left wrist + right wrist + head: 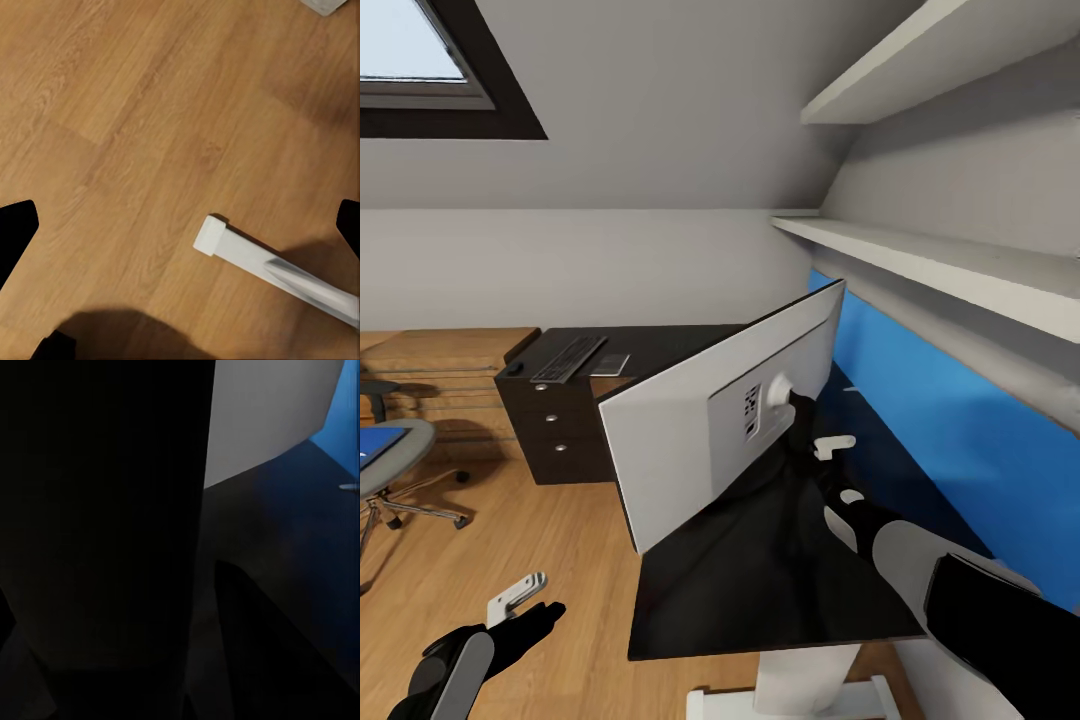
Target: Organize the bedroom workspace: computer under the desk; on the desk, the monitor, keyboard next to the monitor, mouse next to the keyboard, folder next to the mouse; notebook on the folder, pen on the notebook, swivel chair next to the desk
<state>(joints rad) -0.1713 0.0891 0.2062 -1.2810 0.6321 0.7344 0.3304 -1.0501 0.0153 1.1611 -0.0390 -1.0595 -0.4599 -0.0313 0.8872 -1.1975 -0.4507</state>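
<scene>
Right hand (800, 405) reaches the tilted monitor's (690, 430) stand.

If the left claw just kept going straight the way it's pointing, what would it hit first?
Most likely the wooden floor. The left claw points down at bare boards, with its fingers apart. A white bar lies on the floor just off that line, though depth is hard to judge.

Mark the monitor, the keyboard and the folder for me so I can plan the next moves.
monitor (680, 445): head view, on its pale grey back panel.
keyboard (568, 359): head view, on the middle of its key area, far end of the desk.
folder (374, 447): head view, on the blue cover lying on the chair seat.
</scene>
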